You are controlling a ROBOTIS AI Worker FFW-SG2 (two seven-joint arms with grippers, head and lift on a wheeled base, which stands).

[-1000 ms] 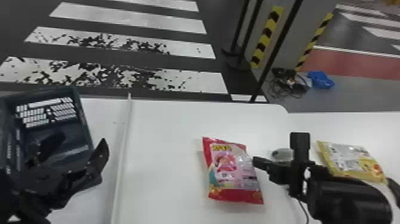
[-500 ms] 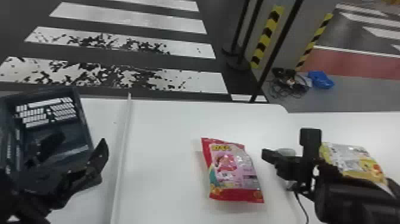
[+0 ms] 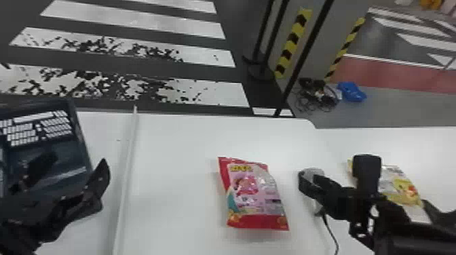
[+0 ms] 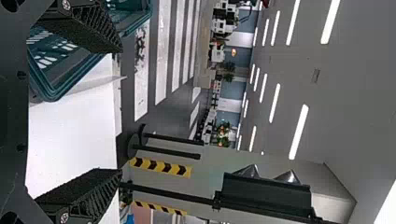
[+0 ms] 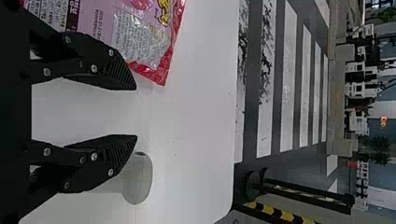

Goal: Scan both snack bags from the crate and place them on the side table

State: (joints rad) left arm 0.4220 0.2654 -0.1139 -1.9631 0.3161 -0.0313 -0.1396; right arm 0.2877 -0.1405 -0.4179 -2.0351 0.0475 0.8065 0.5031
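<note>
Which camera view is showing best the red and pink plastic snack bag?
The head view: the red and pink plastic snack bag lies whole and uncovered there. The right wrist view shows part of it, cut by the picture's edge and partly behind the right gripper.

The black left arm comes in at the lower left corner of the head view. Its hand, with two flat black fingers, is spread wide, the ribbed inner pads facing each other across a broad gap. The black right arm enters from the lower right. Its hand, also black and two-fingered, has its tapering, silver-screwed fingers parted, less widely than the left's.
</note>
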